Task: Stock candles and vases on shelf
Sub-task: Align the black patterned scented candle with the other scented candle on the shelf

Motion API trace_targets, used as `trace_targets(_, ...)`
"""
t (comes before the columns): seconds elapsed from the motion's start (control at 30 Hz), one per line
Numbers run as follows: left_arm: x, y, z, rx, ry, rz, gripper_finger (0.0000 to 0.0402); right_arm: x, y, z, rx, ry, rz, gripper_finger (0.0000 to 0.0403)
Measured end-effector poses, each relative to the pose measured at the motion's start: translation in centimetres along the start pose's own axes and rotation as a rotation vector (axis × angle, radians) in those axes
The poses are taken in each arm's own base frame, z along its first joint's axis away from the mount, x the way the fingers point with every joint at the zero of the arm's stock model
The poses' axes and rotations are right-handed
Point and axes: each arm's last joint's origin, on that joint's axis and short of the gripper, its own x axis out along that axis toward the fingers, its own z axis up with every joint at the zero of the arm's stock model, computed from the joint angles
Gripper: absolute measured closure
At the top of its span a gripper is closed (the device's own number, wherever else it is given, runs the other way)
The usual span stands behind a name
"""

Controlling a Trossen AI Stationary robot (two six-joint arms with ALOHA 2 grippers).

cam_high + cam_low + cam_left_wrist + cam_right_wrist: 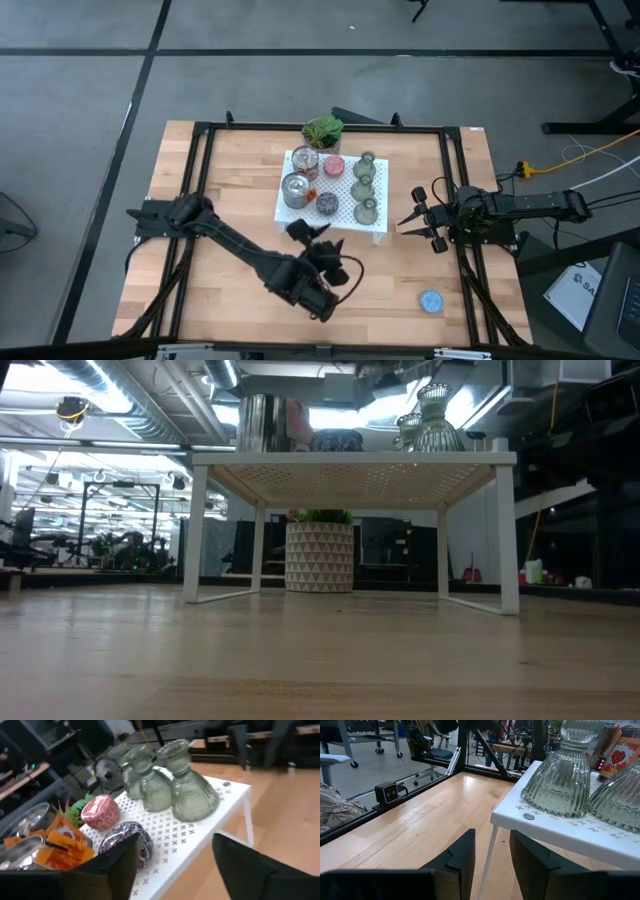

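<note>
The white shelf (378,228) stands mid-table. On it are two silver tin candles (296,188), a pink candle (333,166), a dark patterned candle (327,203) and three green vases (365,185), all resting on their bases. A light blue candle (431,301) lies on the table near the right front. My left gripper (308,233) hovers open at the shelf's near edge, just short of the dark candle (127,840), with nothing between its fingers. My right gripper (415,222) waits open off the shelf's right end, beside the vases (560,775).
A leafy potted plant (323,131) stands on the table behind the shelf. Black frame rails (200,180) run along the table's sides. Bare wood lies in front of the shelf and to its left.
</note>
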Motion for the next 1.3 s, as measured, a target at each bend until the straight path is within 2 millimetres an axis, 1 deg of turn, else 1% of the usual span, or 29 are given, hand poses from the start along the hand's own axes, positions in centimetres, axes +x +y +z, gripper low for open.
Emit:
trace_targets(0.07,-0.5,-0.1,-0.1,0.082,0.017,-0.029,0.0189,0.0,0.0,0.0,0.0,0.0,0.0,0.0279)
trace_targets(0.13,-0.7,-0.3,-0.4,0.215,0.066,-0.085,0.0221,0.0,0.0,0.0,0.0,0.0,0.0,0.0279)
trace_targets(0.23,-0.6,-0.2,-0.8,0.375,0.139,-0.157,0.0271,0.0,0.0,0.0,0.0,0.0,0.0,0.0279)
trace_targets(0.43,1.2,0.8,-0.9,0.529,0.224,-0.16,0.0378,0.0,0.0,0.0,0.0,0.0,0.0,0.0279)
trace_targets(0.47,1.5,0.9,-0.8,0.55,0.234,-0.166,0.0389,0.0,0.0,0.0,0.0,0.0,0.0,0.0279)
trace_targets(0.6,3.1,1.4,-0.6,0.593,0.303,-0.215,0.0399,0.0,0.0,0.0,0.0,0.0,0.0,0.0279)
trace_targets(0.7,4.2,2.0,-0.5,0.599,0.332,-0.196,0.04,0.0,0.0,0.0,0.0,0.0,0.0,0.0279)
trace_targets(0.8,4.6,2.7,-0.1,0.641,0.368,-0.196,0.04,0.0,0.0,0.0,0.0,0.0,0.0,0.0279)
trace_targets(0.93,5.0,3.7,-0.2,0.705,0.449,-0.205,0.04,0.0,0.0,0.0,0.0,0.0,0.0,0.0279)
trace_targets(1.03,5.3,4.3,0.0,0.726,0.461,-0.184,0.04,0.0,0.0,0.0,0.0,0.0,0.0,0.0279)
trace_targets(1.3,6.7,4.9,0.3,0.786,0.468,-0.167,0.0401,0.0,0.0,0.0,0.0,0.0,0.0,0.0279)
